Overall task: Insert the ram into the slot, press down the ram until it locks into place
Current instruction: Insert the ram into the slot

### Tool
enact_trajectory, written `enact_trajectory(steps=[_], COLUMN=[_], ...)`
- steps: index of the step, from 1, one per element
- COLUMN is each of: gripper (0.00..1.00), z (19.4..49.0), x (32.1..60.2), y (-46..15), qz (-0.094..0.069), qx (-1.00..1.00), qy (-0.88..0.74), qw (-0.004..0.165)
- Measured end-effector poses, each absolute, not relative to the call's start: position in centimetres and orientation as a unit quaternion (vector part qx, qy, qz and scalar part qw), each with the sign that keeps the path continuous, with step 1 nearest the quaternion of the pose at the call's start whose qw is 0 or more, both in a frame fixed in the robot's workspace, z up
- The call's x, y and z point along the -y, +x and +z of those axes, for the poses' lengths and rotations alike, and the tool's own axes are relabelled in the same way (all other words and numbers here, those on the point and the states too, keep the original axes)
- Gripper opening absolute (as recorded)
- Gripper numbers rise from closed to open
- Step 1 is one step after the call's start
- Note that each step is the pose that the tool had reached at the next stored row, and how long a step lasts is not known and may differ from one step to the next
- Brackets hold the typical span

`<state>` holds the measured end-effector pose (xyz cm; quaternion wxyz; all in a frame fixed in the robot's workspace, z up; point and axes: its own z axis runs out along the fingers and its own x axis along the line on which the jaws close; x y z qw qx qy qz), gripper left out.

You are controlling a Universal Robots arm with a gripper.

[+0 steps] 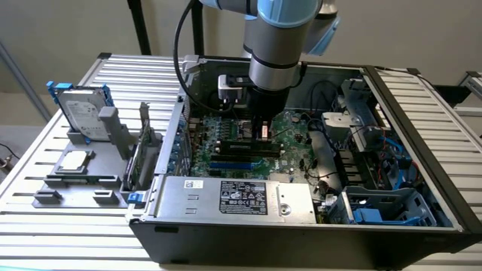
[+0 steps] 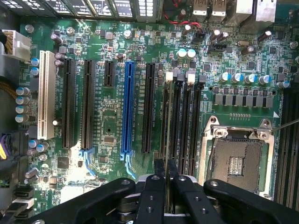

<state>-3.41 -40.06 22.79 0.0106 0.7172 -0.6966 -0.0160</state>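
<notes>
Ram (image 2: 168, 121) edge-on at slot (image 2: 164, 112), seating hidden | fingers (image 2: 159, 170) clamped on its edge

Arm (image 1: 275, 51) vertical, hand (image 1: 263, 134) pointing down, fingers (image 2: 154, 191) pinched close.

The arm (image 1: 275, 39) is cut off at the exterior view's top, its tool (image 1: 263, 131) hides part of the ram (image 2: 167, 140), and the power-supply label (image 1: 242, 197) is unreadably small.

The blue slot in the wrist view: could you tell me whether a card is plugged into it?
No, the blue slot shows its open channel along its whole length, with nothing plugged into it.
</notes>
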Motion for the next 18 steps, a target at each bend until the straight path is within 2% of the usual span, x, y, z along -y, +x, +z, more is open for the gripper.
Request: enact_trajectory(steps=[18], gripper=[0.13], z=[22.63], x=[40.07], y=[-3.31], qz=[-0.015], qx=[0.697], qy=[0.717], qw=[0.011])
